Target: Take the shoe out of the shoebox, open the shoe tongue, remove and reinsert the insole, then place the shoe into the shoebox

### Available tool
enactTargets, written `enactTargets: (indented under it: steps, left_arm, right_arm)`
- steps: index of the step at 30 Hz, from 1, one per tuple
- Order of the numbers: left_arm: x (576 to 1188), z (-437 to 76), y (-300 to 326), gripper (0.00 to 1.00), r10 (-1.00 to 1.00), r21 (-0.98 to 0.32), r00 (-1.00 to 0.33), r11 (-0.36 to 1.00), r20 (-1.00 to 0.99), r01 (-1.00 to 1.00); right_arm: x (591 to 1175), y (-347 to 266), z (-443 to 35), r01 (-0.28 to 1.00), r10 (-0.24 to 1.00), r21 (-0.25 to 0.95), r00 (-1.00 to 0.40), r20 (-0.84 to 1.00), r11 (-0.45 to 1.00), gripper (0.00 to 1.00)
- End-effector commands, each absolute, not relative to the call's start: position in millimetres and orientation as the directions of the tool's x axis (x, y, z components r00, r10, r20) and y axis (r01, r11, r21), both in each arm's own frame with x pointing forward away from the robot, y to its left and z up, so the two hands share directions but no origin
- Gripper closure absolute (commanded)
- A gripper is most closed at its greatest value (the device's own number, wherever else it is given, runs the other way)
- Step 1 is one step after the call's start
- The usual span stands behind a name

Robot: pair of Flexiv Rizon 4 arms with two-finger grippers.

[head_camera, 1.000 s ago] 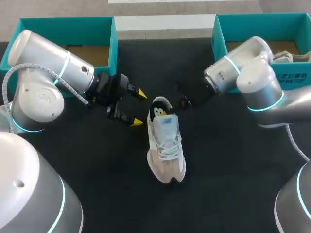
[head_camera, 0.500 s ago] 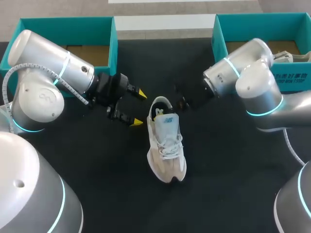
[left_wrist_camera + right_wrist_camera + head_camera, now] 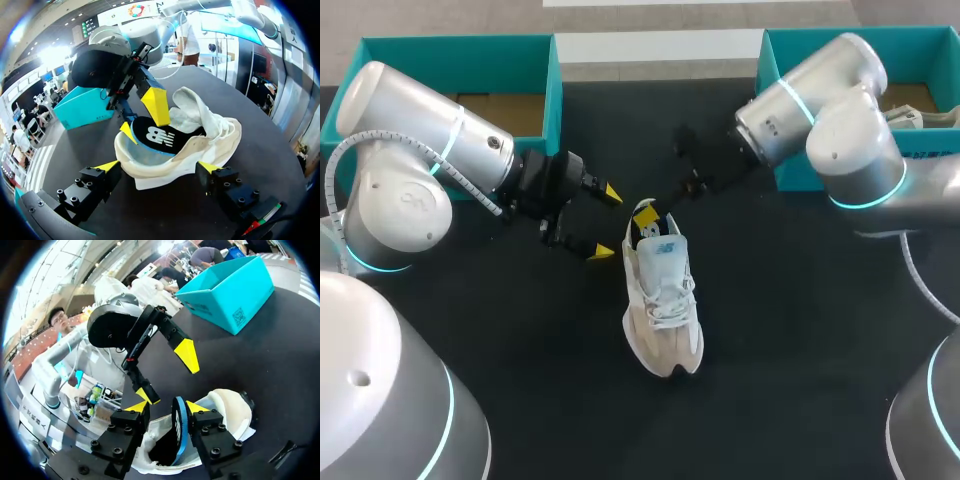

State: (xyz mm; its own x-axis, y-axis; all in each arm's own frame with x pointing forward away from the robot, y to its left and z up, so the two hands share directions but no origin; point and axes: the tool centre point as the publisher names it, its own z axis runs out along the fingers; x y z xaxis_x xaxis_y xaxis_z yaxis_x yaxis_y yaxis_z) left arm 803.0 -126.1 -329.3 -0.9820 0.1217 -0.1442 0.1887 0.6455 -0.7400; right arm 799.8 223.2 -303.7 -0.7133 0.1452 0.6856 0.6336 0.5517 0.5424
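Observation:
A white and cream sneaker [image 3: 662,305] lies on the black table, heel toward the far side. Its black insole [image 3: 179,432] stands on edge in the heel opening, between the fingers of my right gripper [image 3: 167,406]. That gripper is open, with a gap showing beside the insole. In the left wrist view the insole [image 3: 155,135] shows a white logo, and my right gripper [image 3: 142,120] straddles its heel end. My left gripper [image 3: 605,222] is open just left of the heel, and its fingers are both on the left side of the shoe [image 3: 215,130] without touching.
A teal shoebox [image 3: 460,75] stands at the far left behind my left arm. A second teal box [image 3: 775,60] stands at the far right behind my right arm, with pale contents. Black tabletop [image 3: 780,330] spreads around the shoe.
My right gripper's fingers have spread apart around the insole, and the right wrist has swung toward the far side. The left arm and the shoe have stayed put.

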Motion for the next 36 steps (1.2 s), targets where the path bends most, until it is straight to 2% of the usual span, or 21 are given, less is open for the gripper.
enactTargets:
  steps: [1, 5, 12, 15, 18, 22, 25, 30, 36]
  left_arm:
    - [802.7, -329.3, -125.9, 0.0, 0.122, -0.739, -0.982, 0.647, -0.144, 0.189]
    - [802.7, -329.3, -125.9, 0.0, 0.122, -0.739, -0.982, 0.647, -0.144, 0.189]
    - [802.7, -329.3, -125.9, 0.0, 0.122, -0.739, -0.982, 0.647, -0.144, 0.189]
    - [802.7, -329.3, -125.9, 0.0, 0.122, -0.739, -0.982, 0.647, -0.144, 0.189]
    - [802.7, -329.3, -125.9, 0.0, 0.122, -0.739, -0.982, 0.647, -0.144, 0.189]
    - [802.7, -329.3, -125.9, 0.0, 0.122, -0.739, -0.982, 0.647, -0.144, 0.189]
    - [801.8, -323.8, -117.8, 0.0, 0.149, -0.73, -0.98, 0.655, -0.128, 0.195]
    - [800.6, -302.3, -95.6, 0.0, 0.283, -0.712, -0.954, 0.65, -0.098, 0.266]
    - [812.4, -275.9, -70.9, 0.0, 0.33, -0.697, -0.937, 0.646, -0.116, 0.313]
  right_arm:
    - [811.1, 220.3, -285.9, 0.606, 0.153, 0.561, -0.744, 0.65, 0.564, 0.53]
    - [820.7, 211.1, -268.3, 0.583, 0.183, 0.584, -0.779, 0.6, 0.565, 0.52]
    - [809.5, 182.5, -241.1, 0.655, 0.393, 0.555, -0.754, 0.527, 0.512, 0.55]
    - [799.9, 176.8, -233.0, 0.71, 0.508, 0.504, -0.704, 0.496, 0.492, 0.68]
    - [792.8, 180.4, -226.4, 0.769, 0.612, 0.442, -0.637, 0.469, 0.462, 1.0]
    - [789.7, 185.3, -227.6, 0.827, 0.719, 0.392, -0.551, 0.424, 0.402, 1.0]
    - [786.3, 192.0, -232.7, 0.883, 0.836, 0.305, -0.447, 0.318, 0.356, 1.0]
    - [786.3, 192.0, -232.7, 0.883, 0.836, 0.305, -0.447, 0.318, 0.356, 1.0]
    - [786.3, 192.0, -232.7, 0.883, 0.836, 0.305, -0.447, 0.318, 0.356, 1.0]
